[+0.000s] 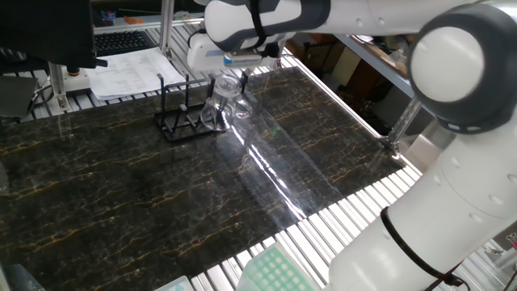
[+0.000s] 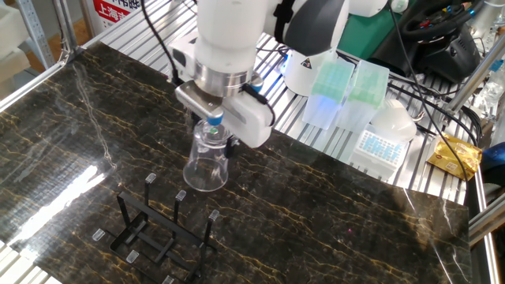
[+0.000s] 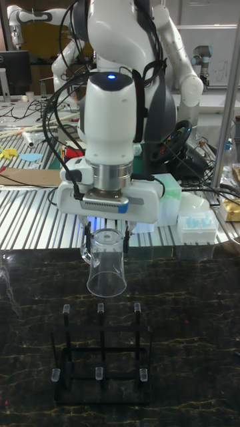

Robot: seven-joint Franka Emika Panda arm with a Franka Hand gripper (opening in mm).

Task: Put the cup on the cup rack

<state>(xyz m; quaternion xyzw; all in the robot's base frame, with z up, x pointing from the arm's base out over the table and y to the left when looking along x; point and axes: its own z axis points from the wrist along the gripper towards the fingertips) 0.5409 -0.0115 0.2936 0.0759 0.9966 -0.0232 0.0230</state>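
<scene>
Currently the cup (image 3: 106, 270) is held inverted in the clenched claw (image 3: 107, 235), mouth tilted down, just above and behind the cup rack (image 3: 100, 353) pegs.

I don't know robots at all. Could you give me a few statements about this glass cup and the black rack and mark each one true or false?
1. The gripper holds the cup upside down, mouth facing down. True.
2. The cup already sits on a peg of the cup rack. False: it hangs in the air above the rack.
3. The cup is clear glass with a side handle. True.
4. Another cup hangs on the rack. False: its pegs are all bare.
</scene>
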